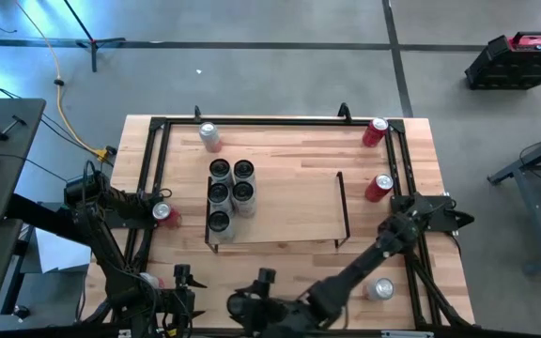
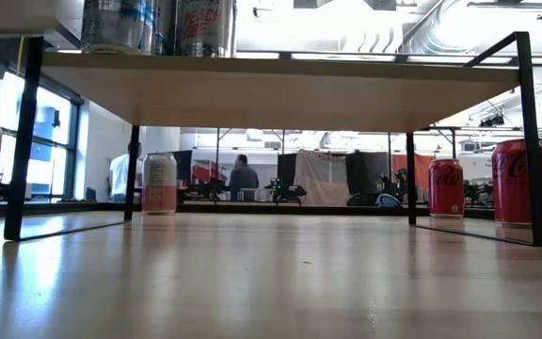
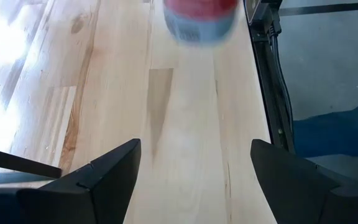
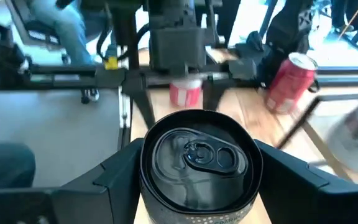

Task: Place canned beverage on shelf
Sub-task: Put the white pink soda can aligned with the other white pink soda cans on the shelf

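My right gripper [image 4: 197,155] is shut on a canned beverage [image 4: 197,158] with a dark pull-tab top and a silver, speckled side. The arm [image 1: 364,268] reaches from the table's right edge along its near edge. The shelf [image 1: 299,211] is a low light-wood board on black wire end frames in the middle of the table. Several dark-topped cans [image 1: 230,188] stand on its left part. My left gripper [image 3: 194,149] is open at the near left. The can [image 3: 199,18] ahead of its fingers, apart from them, is the one my right gripper holds. My right gripper pinches the can's side wall just below the rim [image 4: 146,186] between its two fingers, one on each side. The fingers come slanting down from the table's right side. The can stands upright in the hold, top up. Its base lies below the frame.
Loose cans stand around the shelf: two red ones [image 1: 375,131] [image 1: 378,188] at the right, a pale one [image 1: 209,134] at the far left, a red-and-white one [image 1: 164,214] at the left and a silver one [image 1: 378,289] at the near right. The shelf's right half is bare. A person [image 2: 244,177] sits beyond the table.
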